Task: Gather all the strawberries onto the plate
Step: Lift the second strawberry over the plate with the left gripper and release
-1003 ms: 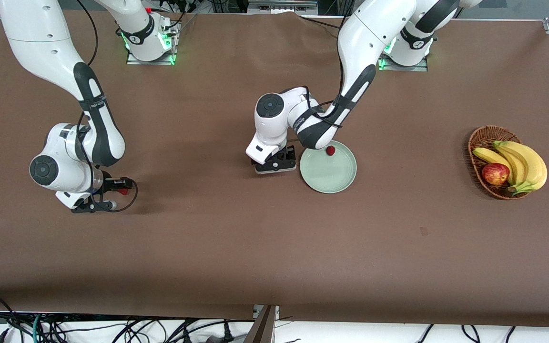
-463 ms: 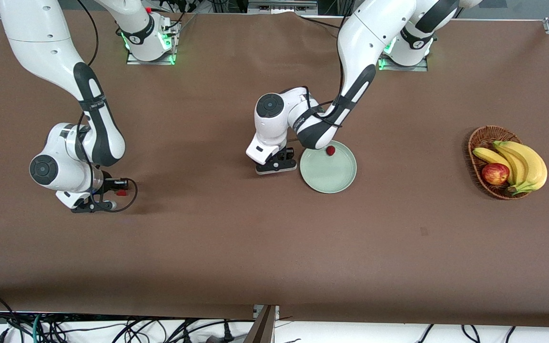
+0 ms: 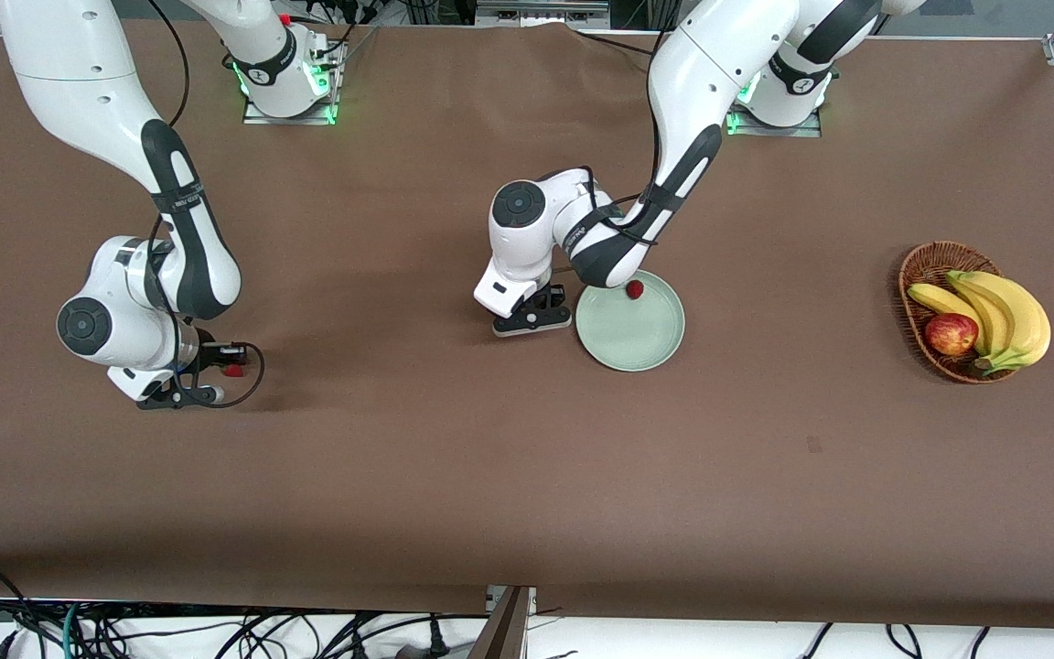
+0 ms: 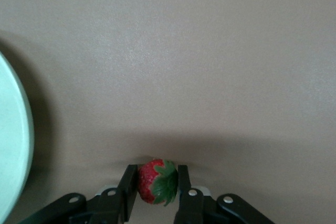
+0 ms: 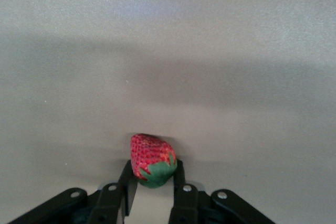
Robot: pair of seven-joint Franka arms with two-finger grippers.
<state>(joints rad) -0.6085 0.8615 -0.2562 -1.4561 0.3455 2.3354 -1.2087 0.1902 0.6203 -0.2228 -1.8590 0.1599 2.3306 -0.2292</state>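
Brown table [image 3: 527,476]: left gripper [image 4: 157,188], right gripper [image 5: 152,174] each clamp strawberry (wrist views only); third on plate [image 3: 646,339].

Wicker basket [image 3: 919,271] holds bananas [image 3: 1003,316]; apple [image 3: 951,333] beside them.

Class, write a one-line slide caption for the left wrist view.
Left tool shut on a strawberry just above the brown table, the plate rim beside it.

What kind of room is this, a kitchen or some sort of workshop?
Most likely a robotics lab, not a kitchen. Two white arms are bolted to a brown-covered table, cables trail off its edge, and the only food is a wicker basket of fruit and strawberries for a mint plate.
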